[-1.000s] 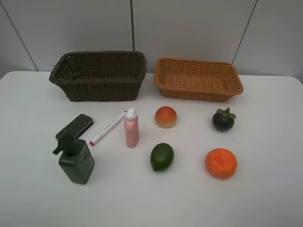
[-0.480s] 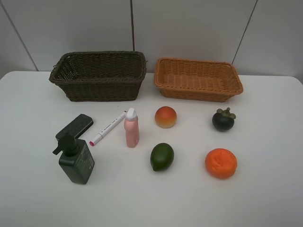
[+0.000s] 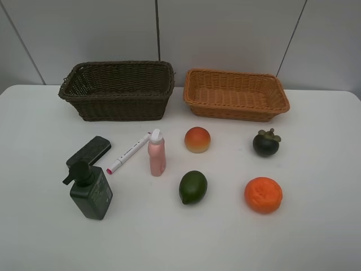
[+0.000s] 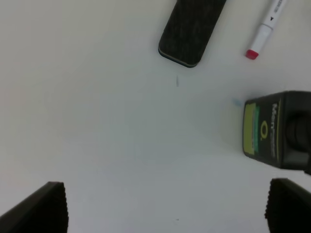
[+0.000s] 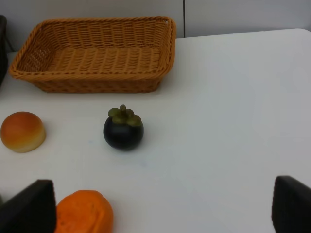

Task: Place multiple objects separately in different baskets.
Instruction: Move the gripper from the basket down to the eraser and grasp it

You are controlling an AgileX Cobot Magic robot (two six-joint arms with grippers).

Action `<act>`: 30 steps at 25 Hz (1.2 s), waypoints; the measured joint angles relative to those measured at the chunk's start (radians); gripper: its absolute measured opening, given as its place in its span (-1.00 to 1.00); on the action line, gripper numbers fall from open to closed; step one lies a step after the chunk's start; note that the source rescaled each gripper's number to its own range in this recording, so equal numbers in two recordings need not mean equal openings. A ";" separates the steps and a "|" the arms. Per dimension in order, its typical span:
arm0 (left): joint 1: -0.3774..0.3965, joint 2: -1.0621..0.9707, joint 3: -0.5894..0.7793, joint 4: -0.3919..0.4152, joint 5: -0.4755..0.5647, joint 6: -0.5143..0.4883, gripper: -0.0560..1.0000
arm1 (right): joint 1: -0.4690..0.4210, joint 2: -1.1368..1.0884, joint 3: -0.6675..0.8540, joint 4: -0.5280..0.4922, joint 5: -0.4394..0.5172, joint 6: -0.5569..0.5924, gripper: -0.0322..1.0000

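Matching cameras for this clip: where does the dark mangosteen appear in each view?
Exterior high: the dark mangosteen stands right of centre, in front of the light orange-tan basket, behind the orange.
Left wrist: not in it.
Right wrist: the dark mangosteen sits between the light orange-tan basket and the orange, apart from both.
Shared landmark: the light orange-tan basket, in exterior high and right wrist views.

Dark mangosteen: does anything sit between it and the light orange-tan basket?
Nothing visible does. Only bare white table lies between the dark mangosteen and the light orange-tan basket; the red-yellow fruit and orange sit off that line.
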 joint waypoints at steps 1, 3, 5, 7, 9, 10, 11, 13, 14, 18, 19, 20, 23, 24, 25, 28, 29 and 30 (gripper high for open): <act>0.000 0.064 -0.027 0.000 -0.007 0.008 1.00 | 0.000 0.000 0.000 0.000 0.000 0.000 0.89; 0.000 0.184 -0.080 0.000 -0.012 0.025 1.00 | 0.000 0.000 0.000 0.000 0.000 0.000 0.89; -0.004 0.287 -0.139 0.000 -0.013 0.035 1.00 | 0.000 0.000 0.000 0.000 0.000 0.000 0.89; -0.012 0.379 -0.192 0.000 -0.014 0.055 1.00 | 0.000 0.000 0.000 0.000 0.000 0.000 0.89; -0.028 0.474 -0.250 -0.003 -0.015 0.071 1.00 | 0.000 0.000 0.000 0.000 0.000 0.000 0.89; -0.037 0.519 -0.273 -0.004 -0.018 0.076 1.00 | 0.000 0.000 0.000 0.000 0.000 0.000 0.89; -0.044 0.555 -0.299 -0.004 -0.022 0.078 1.00 | 0.000 0.000 0.000 0.000 0.000 0.000 0.89; -0.060 0.634 -0.348 -0.004 -0.027 0.080 1.00 | 0.000 0.000 0.000 0.000 0.000 0.000 0.89; -0.068 0.665 -0.365 -0.004 -0.028 0.081 1.00 | 0.000 0.000 0.000 0.000 0.000 0.000 0.89; -0.110 0.795 -0.419 -0.004 -0.036 0.085 1.00 | 0.000 0.000 0.000 0.000 0.000 0.000 0.89; -0.122 0.825 -0.424 -0.004 -0.048 0.090 1.00 | 0.000 0.000 0.000 0.000 0.000 0.000 0.89; -0.133 0.851 -0.426 -0.004 -0.062 0.094 1.00 | 0.000 0.000 0.000 0.000 0.000 0.000 0.89; -0.157 0.919 -0.428 -0.004 -0.109 0.100 1.00 | 0.000 0.000 0.000 0.000 0.000 0.000 0.89; -0.159 0.940 -0.428 -0.004 -0.125 0.100 1.00 | 0.000 0.000 0.000 0.000 0.000 0.000 0.89; -0.160 0.957 -0.428 0.001 -0.139 0.100 1.00 | 0.000 0.000 0.000 0.000 0.000 0.000 0.89; -0.160 1.008 -0.428 0.036 -0.191 0.100 1.00 | 0.000 0.000 0.000 0.000 0.000 0.000 0.89; -0.160 1.019 -0.428 0.046 -0.205 0.100 1.00 | 0.000 0.000 0.000 0.000 0.000 0.000 0.89; -0.160 1.028 -0.428 0.054 -0.225 0.100 1.00 | 0.000 0.000 0.000 0.000 0.000 0.000 0.89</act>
